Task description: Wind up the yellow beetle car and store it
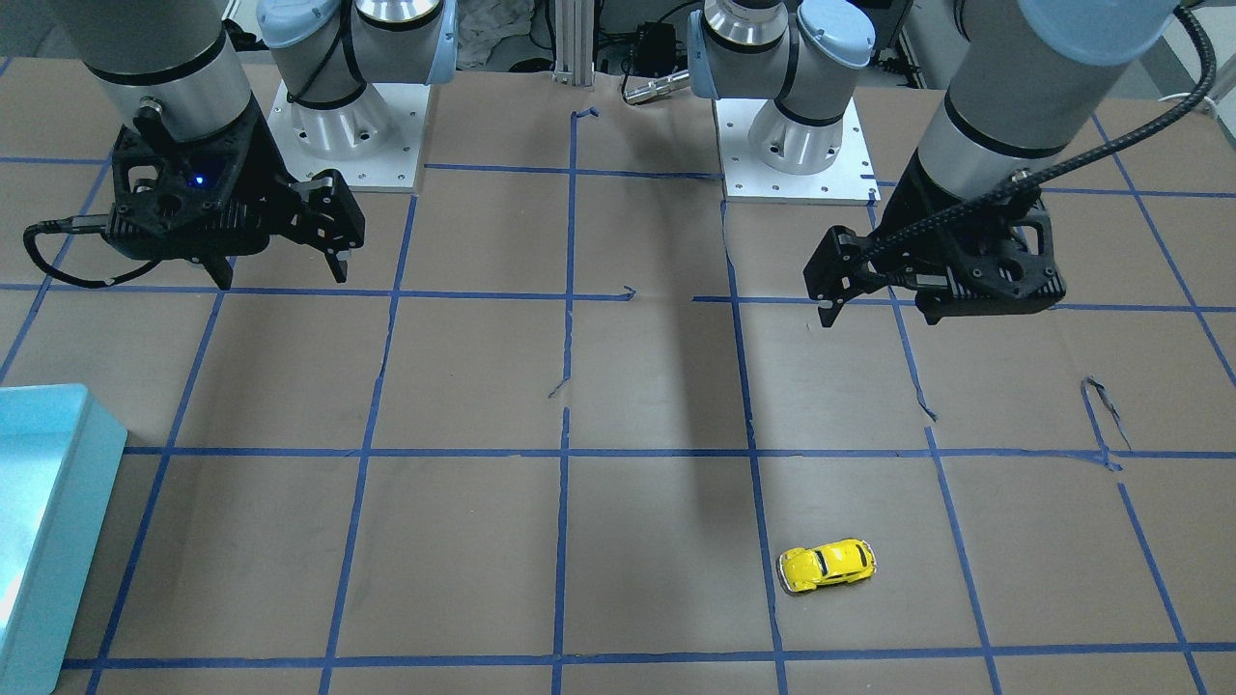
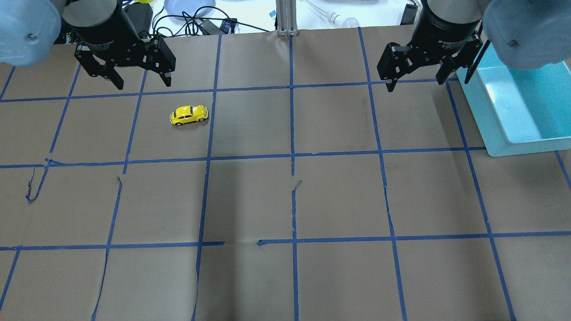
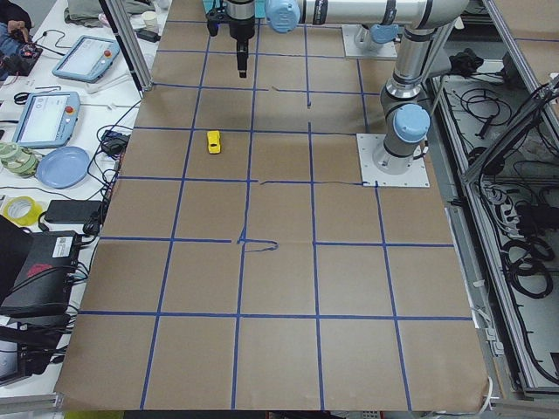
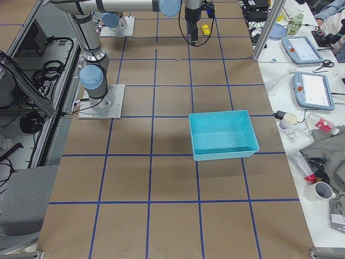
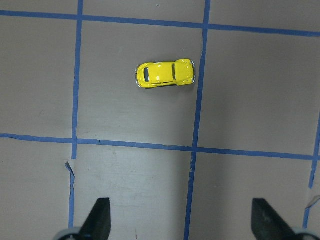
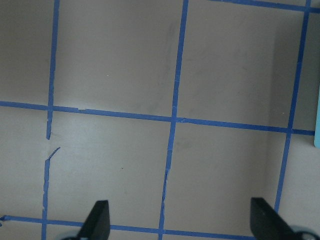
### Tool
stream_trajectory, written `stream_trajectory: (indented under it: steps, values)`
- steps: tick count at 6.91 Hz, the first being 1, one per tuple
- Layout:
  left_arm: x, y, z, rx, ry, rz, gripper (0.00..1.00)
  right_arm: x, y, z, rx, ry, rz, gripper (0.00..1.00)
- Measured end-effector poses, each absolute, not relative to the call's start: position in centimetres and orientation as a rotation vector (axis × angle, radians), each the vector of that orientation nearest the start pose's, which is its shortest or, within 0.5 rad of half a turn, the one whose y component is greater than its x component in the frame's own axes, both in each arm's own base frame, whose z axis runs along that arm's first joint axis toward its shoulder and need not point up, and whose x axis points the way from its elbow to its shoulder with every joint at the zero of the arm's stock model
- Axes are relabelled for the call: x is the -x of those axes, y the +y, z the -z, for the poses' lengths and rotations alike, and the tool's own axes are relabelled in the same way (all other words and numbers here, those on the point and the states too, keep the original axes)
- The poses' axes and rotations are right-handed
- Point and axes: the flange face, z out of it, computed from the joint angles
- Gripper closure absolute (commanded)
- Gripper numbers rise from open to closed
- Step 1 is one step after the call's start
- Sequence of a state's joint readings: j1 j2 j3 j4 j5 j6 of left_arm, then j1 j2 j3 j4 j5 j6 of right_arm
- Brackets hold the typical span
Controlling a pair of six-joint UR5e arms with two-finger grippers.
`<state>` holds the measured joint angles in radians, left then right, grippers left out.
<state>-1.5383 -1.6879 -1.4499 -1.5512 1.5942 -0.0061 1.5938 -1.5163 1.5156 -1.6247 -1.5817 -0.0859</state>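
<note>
1. Brown paper [image 2: 339, 200] marked with a grid of blue tape lines [image 2: 292, 133] covered the table.
2. From the overhead view, the yellow beetle car [image 2: 189, 115] stood on its wheels on the paper, on the left arm's side. It was near the left gripper [image 2: 143, 82] but apart from it.
3. The left wrist view gave more detail. The car [image 5: 165, 74] sat just beside a tape line, ahead of the two fingers [image 5: 100, 215], which were spread wide.
4. The right gripper [image 2: 415, 82] hung above the paper, its fingers [image 6: 97, 215] also wide apart. Its wrist view showed only paper, tape and a thin edge of the turquoise bin [image 6: 317, 125].
5. Only the exterior right view showed the whole bin [image 4: 223, 156], open at the top. The front-facing view caught just one corner [image 1: 58, 521]. The bin was well apart from the car.
</note>
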Motion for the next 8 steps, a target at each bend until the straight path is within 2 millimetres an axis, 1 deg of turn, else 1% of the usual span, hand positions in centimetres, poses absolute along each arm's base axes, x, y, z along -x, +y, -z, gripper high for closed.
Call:
stream_trajectory:
  steps: [2,4,8]
  values:
    - [11.47,-54.2,-48.54,0.055,3.114,0.008,0.0,-14.42,-51.68,-49.29,0.171,3.148,0.081,0.0]
    - [11.04,-54.0,-48.43,0.066,3.114,-0.001,0.0,-14.43,-51.65,-49.31,0.172,3.148,0.08,0.0]
    - [11.04,-53.57,-48.16,0.071,3.124,-0.034,0.0,-14.37,-51.67,-49.32,0.167,3.148,0.08,0.0]
